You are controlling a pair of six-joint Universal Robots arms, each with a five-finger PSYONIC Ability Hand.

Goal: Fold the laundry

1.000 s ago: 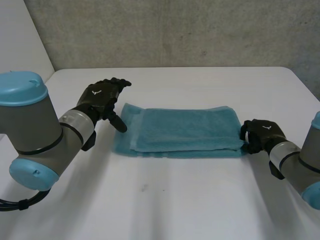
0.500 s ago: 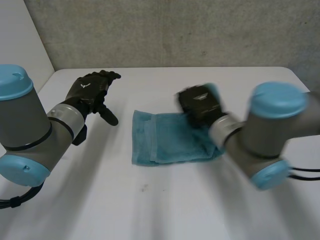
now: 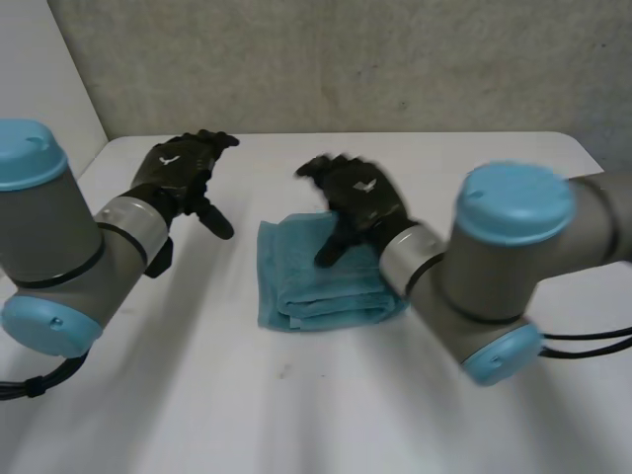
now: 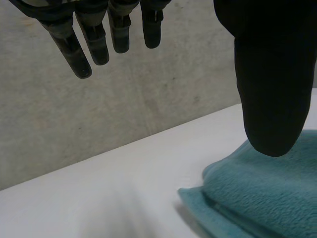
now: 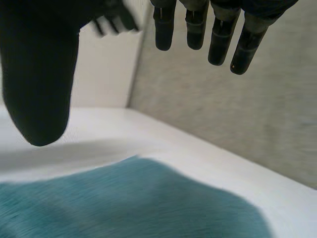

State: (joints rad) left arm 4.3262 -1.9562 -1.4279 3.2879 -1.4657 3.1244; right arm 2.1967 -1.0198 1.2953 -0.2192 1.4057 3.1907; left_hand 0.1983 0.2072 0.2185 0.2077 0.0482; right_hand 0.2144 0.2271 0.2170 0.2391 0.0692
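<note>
A teal towel (image 3: 321, 275) lies folded into a small thick square near the middle of the white table (image 3: 296, 415). My right hand (image 3: 357, 200) hovers over the towel's far edge, open, fingers spread, holding nothing. In the right wrist view the towel (image 5: 133, 203) lies below the straight fingers (image 5: 218, 34). To the towel's left my left hand (image 3: 181, 176) is raised above the table, open and empty. From the left wrist the towel's folded corner (image 4: 252, 198) shows beneath the thumb (image 4: 270, 74).
A grey wall (image 3: 346, 59) runs behind the table's far edge. A white panel (image 3: 44, 99) stands at the far left. My right arm's elbow (image 3: 504, 267) hangs over the table just right of the towel.
My right hand carried the towel's right end over to the left, folding it in half, then let go and opened above it. My left hand drew back to the left.
</note>
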